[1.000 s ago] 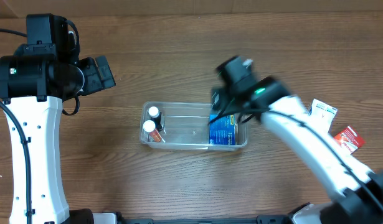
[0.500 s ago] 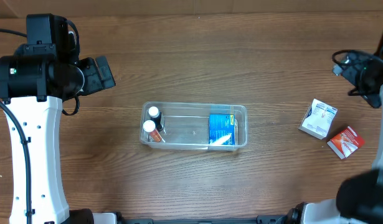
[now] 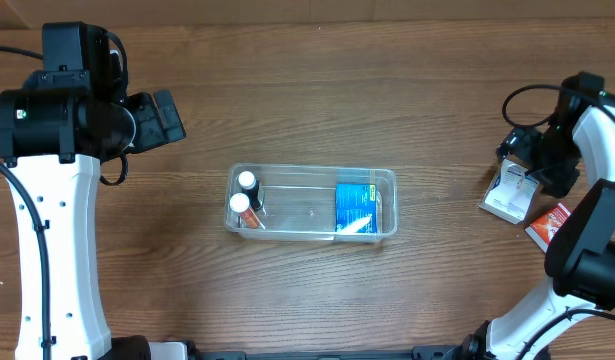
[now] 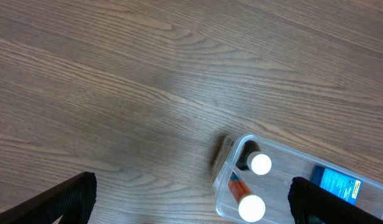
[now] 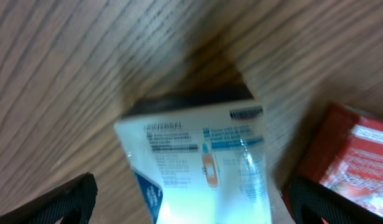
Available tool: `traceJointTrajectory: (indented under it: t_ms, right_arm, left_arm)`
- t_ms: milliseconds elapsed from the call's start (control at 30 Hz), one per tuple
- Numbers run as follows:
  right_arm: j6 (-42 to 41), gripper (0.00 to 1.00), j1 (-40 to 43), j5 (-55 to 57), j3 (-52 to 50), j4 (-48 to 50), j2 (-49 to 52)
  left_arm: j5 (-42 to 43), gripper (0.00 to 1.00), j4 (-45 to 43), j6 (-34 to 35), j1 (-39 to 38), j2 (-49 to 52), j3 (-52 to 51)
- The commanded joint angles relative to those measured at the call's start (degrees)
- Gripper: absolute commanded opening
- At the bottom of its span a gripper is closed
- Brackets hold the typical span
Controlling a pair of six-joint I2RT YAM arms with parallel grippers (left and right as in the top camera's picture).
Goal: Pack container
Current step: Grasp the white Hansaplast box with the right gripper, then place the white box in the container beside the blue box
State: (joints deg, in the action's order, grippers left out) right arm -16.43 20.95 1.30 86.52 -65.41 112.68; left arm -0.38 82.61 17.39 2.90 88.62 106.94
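Right gripper (image 3: pixel 535 160) quit container (image 3: pixel 307 170), blue packet (image 3: pixel 354 208) left inside; hovered wide open, empty, white box (image 5: pixel 197 162) directly beneath: next pick likely.

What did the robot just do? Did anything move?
The right gripper left the blue packet lying in the container, swung off to the right, and now hangs open over the white box. The left gripper, the container, the two bottles and the red box stayed put.
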Motion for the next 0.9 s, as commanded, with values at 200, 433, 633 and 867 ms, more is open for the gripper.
traceJointTrajectory:
  t_ms: [200,433,633,867]
  right_arm:
    - [0.39,1.00,-0.09,-0.39,-10.23,8.87,0.42]
    - [0.15,0.88,-0.09,-0.61,-10.34,9.31,0.39]
    - [0.13,0.71,-0.09,-1.55,-10.19,9.44,0.37]
    - [0.17,0.65,-1.18,-4.04,-6.23,6.12,-2.16]
  left_arm:
    - [0.63,1.00,-0.37,-1.09,0.09,0.26,0.79]
    - [0.63,1.00,-0.35,-1.09,0.09,0.26,0.81]
    - [0.61,1.00,-0.35,-1.09,0.09,0.26,0.79]
    - [0.61,1.00,-0.37,-1.09,0.09,0.26,0.81]
